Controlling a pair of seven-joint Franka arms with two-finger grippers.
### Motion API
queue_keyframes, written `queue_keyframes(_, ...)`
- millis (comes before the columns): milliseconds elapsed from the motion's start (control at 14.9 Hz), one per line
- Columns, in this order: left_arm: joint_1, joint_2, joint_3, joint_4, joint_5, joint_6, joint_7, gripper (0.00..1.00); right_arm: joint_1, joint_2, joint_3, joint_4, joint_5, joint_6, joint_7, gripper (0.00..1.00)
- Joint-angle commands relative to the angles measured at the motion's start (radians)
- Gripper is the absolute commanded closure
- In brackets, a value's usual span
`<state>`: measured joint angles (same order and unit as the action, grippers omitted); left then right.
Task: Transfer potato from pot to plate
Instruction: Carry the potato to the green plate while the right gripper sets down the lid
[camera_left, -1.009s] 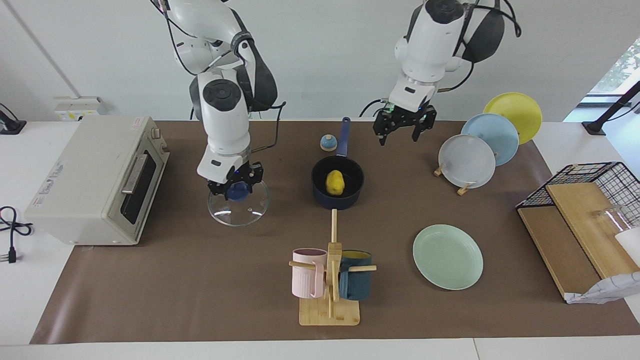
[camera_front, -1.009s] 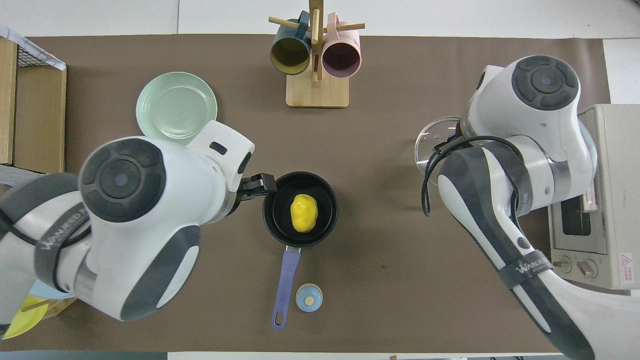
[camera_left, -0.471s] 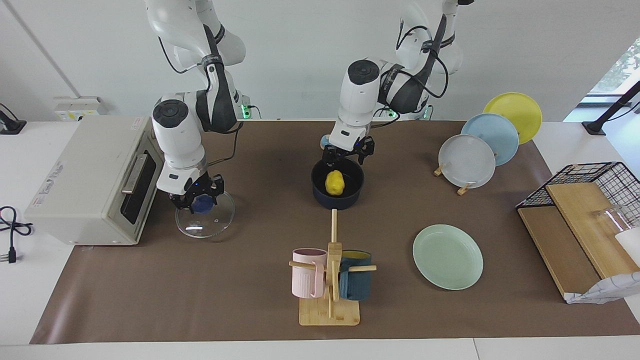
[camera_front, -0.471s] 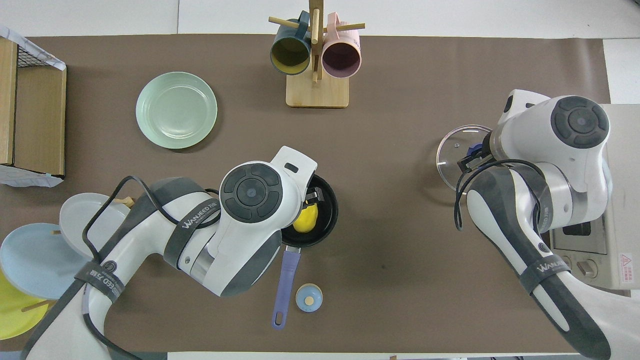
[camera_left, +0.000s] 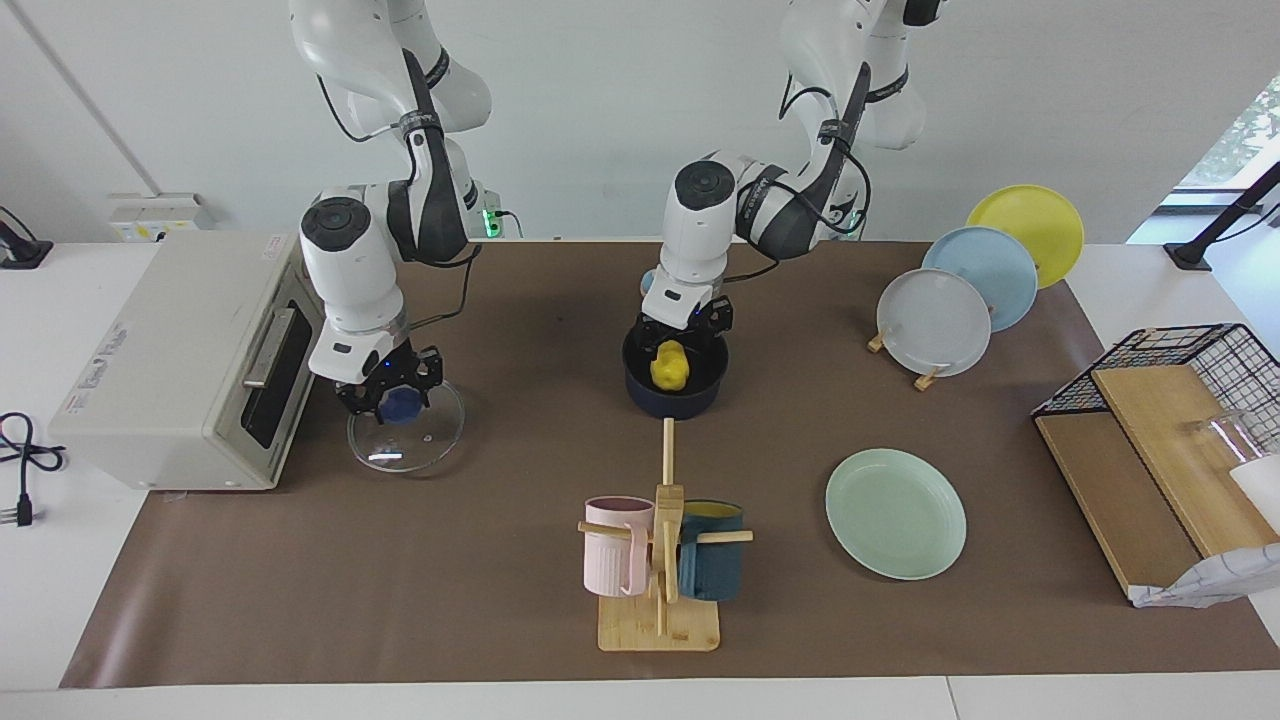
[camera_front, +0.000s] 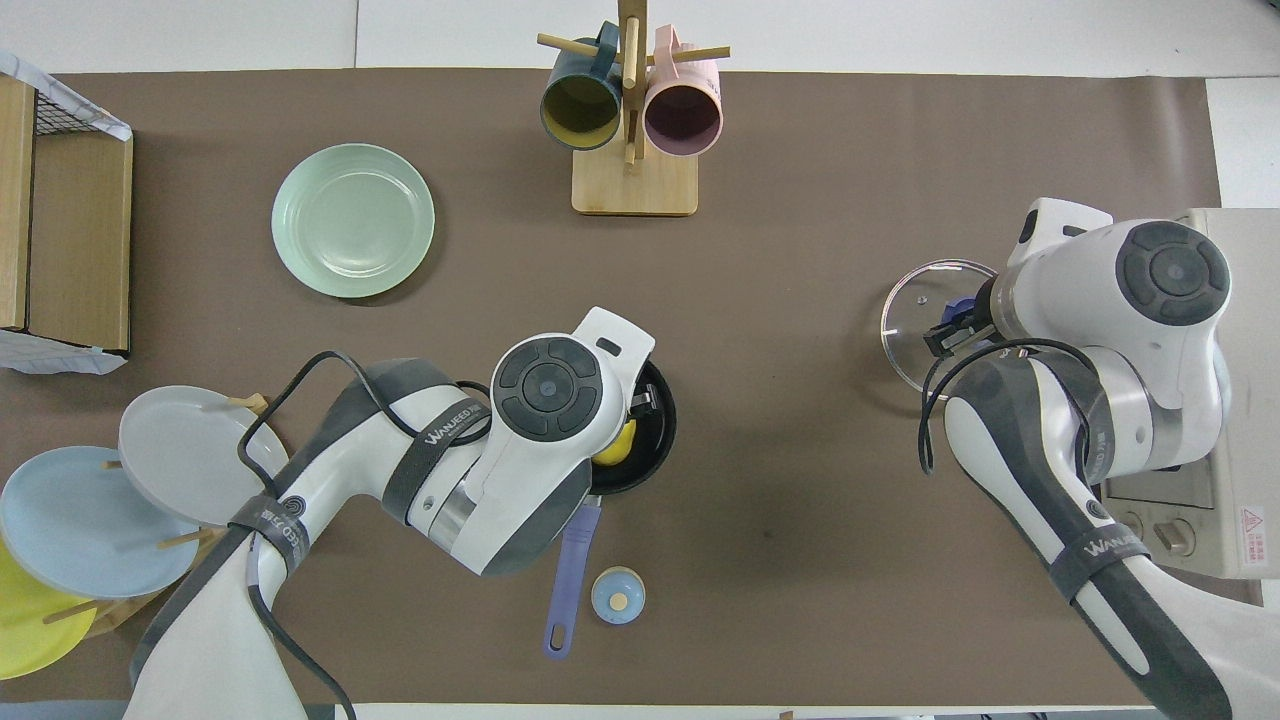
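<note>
Two fingers of my left gripper (camera_left: 683, 330) are at the rim of the small round dark navy saucepan (camera_left: 676, 390), spread above the small bright yellow oval potato (camera_left: 667, 366). I judge them not yet closed on it, and whether they already touch it I cannot tell. The potato sits on the pot's black floor.

Risks, as I judge them: the lump is smooth and rounded, so a squeeze off its middle could squirt it sideways against the pot wall. A finger could also catch the rim and drag the light pot across the brown mat. If I lift with a shallow hold, it may drop on the way to the round pale mint-green plate (camera_left: 896, 513), which lies well apart, farther from the robots and toward my own arm's end of the table.

From the facing view the potato's long axis seems to run roughly toward and away from the robots, in line with the pot's long blue handle (camera_front: 567, 583); I would close across its short width.

My right gripper (camera_left: 388, 395) is still moving, wrapped around the blue knob of the clear glass lid (camera_left: 405, 432), holding it in the air near the white toaster oven (camera_left: 185, 360).
</note>
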<state>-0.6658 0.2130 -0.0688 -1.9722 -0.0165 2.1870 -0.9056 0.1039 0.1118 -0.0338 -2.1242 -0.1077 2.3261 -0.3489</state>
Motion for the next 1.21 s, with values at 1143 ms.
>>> queue_keyframes(1143, -0.051, 0.057, 0.015, -0.031, 0.020, 0.043, -0.053, 0.00, -0.036, -0.037, 0.015, -0.142, 0.006, 0.151, -0.027, 0.36)
